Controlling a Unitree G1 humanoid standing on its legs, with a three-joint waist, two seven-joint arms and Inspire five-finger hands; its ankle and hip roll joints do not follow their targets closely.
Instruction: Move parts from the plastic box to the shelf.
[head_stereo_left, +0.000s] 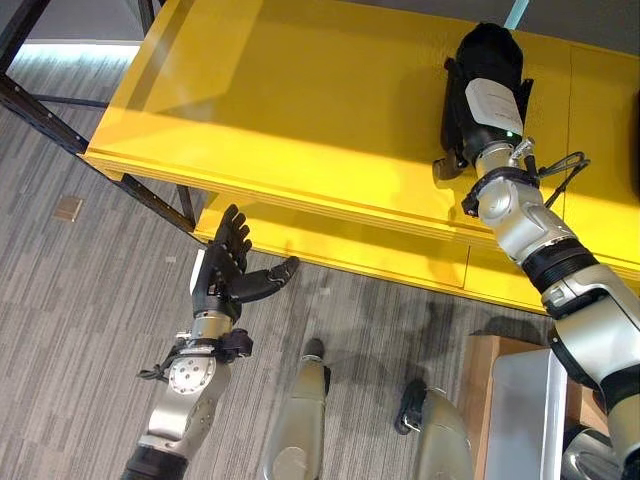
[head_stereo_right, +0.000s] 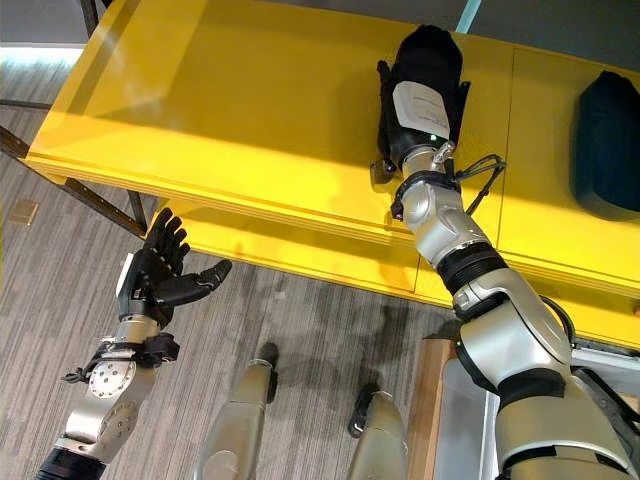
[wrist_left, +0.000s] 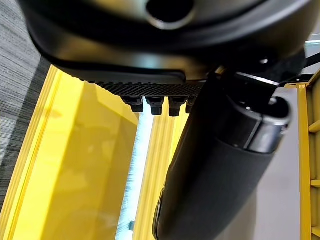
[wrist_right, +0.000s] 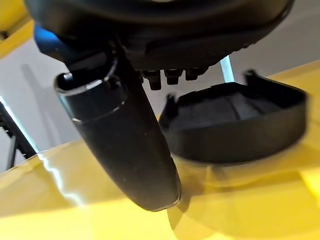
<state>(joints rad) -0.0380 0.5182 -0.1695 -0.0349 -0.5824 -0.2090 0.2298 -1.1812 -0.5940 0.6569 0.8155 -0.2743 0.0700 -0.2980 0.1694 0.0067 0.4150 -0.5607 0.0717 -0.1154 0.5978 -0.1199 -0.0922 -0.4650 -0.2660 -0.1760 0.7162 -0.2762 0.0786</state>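
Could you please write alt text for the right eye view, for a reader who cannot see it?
The robot's right hand reaches over a yellow shelf, with a dark part lying on the shelf further right. The left hand hangs open above grey carpet, below the shelf's front edge.

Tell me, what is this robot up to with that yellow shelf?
It is putting dark plastic parts onto the yellow shelf. Its right robot hand is stretched out over the shelf top, and its wrist view shows a black part lying on the yellow surface just past the fingers, which look straight rather than curled round it. Another dark part already sits further along the shelf to the robot's right. The left robot hand hangs open above the floor, holding nothing.
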